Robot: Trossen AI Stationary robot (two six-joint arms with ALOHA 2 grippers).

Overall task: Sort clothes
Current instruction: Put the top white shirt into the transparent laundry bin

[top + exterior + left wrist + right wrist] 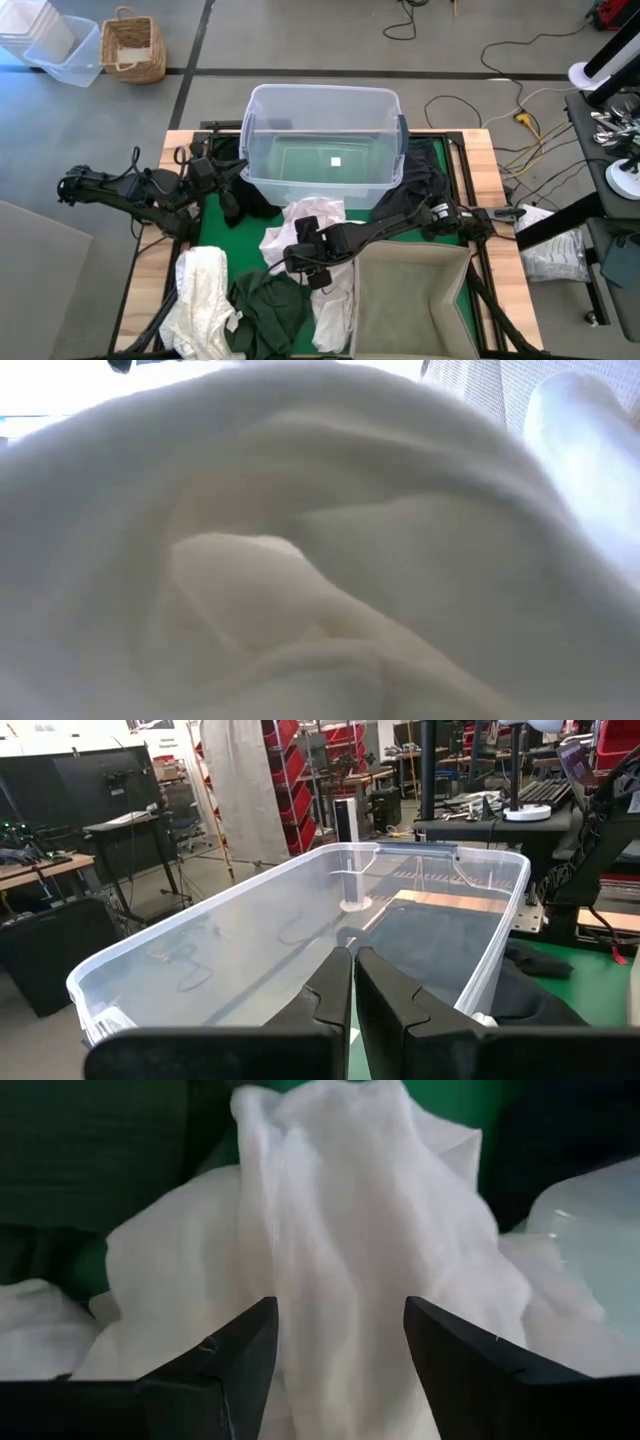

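Right gripper hung wide open and empty, a white garment heaped directly ahead between its fingers; soft, light and floppy, probably best pinched at a raised fold. Left gripper was closed, empty

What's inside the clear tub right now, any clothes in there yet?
No garments show inside the clear tub: the high view sees the green mat through its floor and a small white label. Dark clothes lie against its right wall outside.
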